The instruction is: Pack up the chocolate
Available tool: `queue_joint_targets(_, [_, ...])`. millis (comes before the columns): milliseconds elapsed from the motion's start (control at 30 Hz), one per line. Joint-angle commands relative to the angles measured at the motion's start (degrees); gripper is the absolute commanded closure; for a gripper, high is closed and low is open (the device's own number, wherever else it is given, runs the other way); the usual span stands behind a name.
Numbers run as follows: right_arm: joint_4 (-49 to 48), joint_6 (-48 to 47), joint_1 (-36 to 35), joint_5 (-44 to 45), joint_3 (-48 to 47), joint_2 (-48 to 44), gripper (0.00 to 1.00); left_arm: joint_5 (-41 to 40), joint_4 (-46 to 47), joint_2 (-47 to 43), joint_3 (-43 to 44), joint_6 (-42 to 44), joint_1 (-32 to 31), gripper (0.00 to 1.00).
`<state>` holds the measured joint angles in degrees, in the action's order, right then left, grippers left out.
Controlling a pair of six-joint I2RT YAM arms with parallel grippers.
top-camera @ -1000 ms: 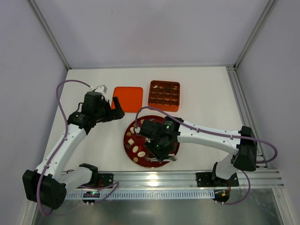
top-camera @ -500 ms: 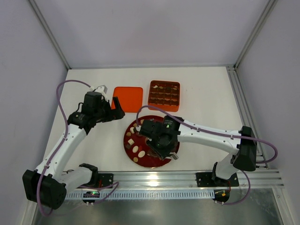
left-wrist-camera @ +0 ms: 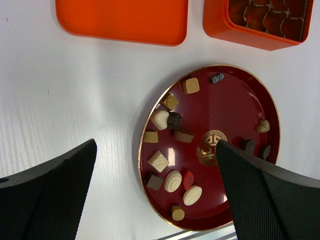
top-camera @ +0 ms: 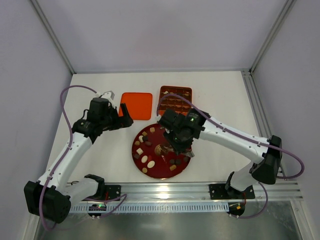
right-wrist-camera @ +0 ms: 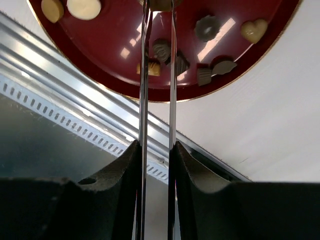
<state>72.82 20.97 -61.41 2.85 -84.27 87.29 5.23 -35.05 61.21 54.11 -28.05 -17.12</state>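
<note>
chocolate [left-wrist-camera: 173, 181]: most pieces loose on red plate [left-wrist-camera: 235, 100]; some sit in gridded tray [left-wrist-camera: 220, 27] | right claw [right-wrist-camera: 159, 15]: above plate; pinched narrow on seemingly one tan piece, likely tray-bound | left claw [top-camera: 126, 115]: wide open; empty; aside, out of the way

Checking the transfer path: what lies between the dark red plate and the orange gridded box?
Nothing: only a narrow strip of bare white table separates the plate from the box, clearest in the left wrist view.

Overhead view and two close downward wrist views, red plate [left-wrist-camera: 235, 107] common
</note>
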Motion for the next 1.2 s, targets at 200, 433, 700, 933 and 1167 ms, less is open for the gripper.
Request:
queue_joint_targets(200, [-8.6,-6.2,15.3,1.7,-10.5,-3.0,0.75,1.0,0.3,-0.9,1.6,0.2,0.3,0.00])
queue_joint_targets(433, [-16.6,-8.2,26.5,-2.1,-17.8,5.2,0.75,1.5,0.5,-0.5,1.5,0.2,0.4,0.00])
queue_joint_targets(700, [-15.3,-9.6,30.3,-4.8,-33.8,19.9,0.75,1.6,0.6,-0.3,1.5,0.3,0.4,0.00])
queue_joint_targets(933, [-15.7,-9.8,30.6,-4.2,-36.1,26.0,0.75,1.7,0.5,-0.2,1.6,0.3,0.3,0.00])
queue_joint_targets(1167, [-17.6,-9.8,30.5,-1.2,-33.2,26.9,0.75,1.8,0.5,0.0,1.6,0.3,0.4,0.00])
